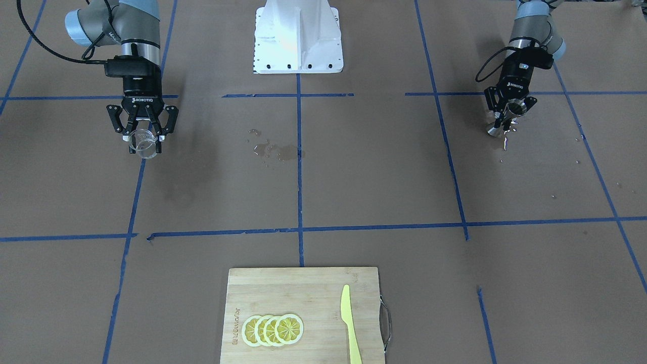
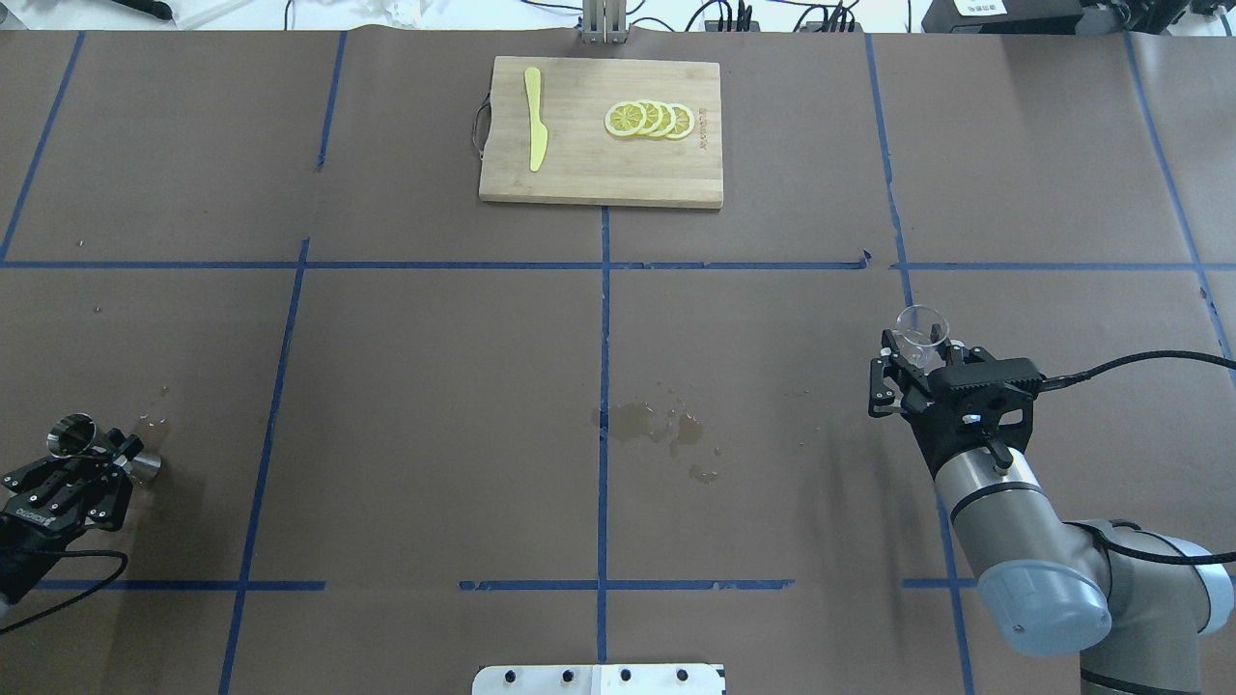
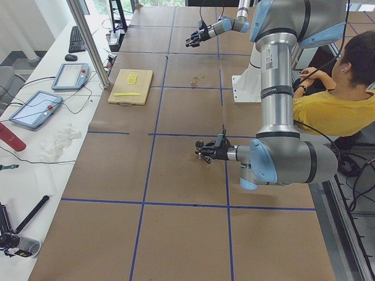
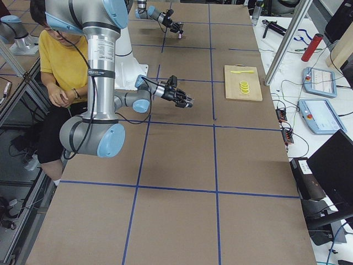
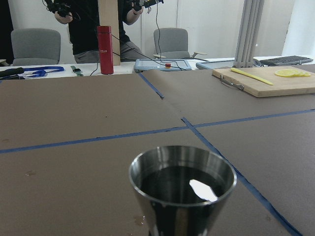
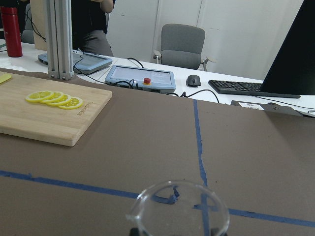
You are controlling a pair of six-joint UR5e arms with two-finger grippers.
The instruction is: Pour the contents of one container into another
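My right gripper (image 1: 145, 144) is shut on the small clear glass cup (image 1: 143, 142), held well above the table on my right side. Seen from overhead, the cup (image 2: 920, 331) sticks out past the fingertips of that gripper (image 2: 912, 355). Its rim (image 6: 179, 216) fills the bottom of the right wrist view, and no liquid shows in it. Far off on my left side, my left gripper (image 2: 106, 452) is shut on the waist of the steel jigger (image 2: 75, 436). The jigger (image 5: 182, 189) stands upright with dark liquid inside. From the front, the jigger (image 1: 507, 120) sits low in the left gripper (image 1: 507, 117); whether it touches the table is unclear.
A wooden cutting board (image 2: 579, 174) with lemon slices (image 2: 649, 119) and a yellow knife (image 2: 535, 130) lies at the far middle edge. A wet patch (image 2: 657, 425) marks the table's centre, and droplets (image 1: 505, 146) lie by the jigger. A seated person (image 3: 334, 102) is beside the robot's white base (image 1: 298, 38).
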